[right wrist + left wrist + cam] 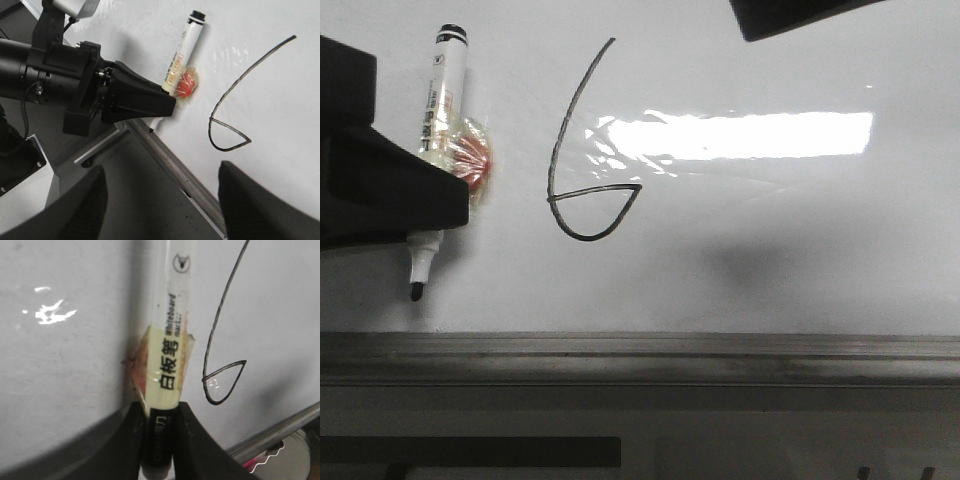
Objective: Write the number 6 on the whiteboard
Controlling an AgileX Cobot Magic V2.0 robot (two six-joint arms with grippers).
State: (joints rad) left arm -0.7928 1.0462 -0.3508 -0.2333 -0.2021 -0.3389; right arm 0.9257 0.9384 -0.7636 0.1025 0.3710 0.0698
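The number 6 (585, 239) is drawn in thin black line on the whiteboard (770, 250), left of its middle. My left gripper (438, 200) is shut on the black-and-white marker pen (445, 90), which stands left of the 6 with its black tip down. Whether the tip touches the board I cannot tell. In the left wrist view the fingers (197, 440) clamp the pen (170, 355) beside the 6 (216, 403). My right gripper (160, 200) is open and empty, off the board above its ledge. The 6 (225, 149) and the pen (182, 55) show ahead of it.
A grey metal ledge (640, 350) runs along the board's bottom edge. A bright glare (740, 135) lies right of the 6. Clear tape with an orange patch (470, 155) wraps the pen. The right arm's dark body (800, 15) enters at the top right.
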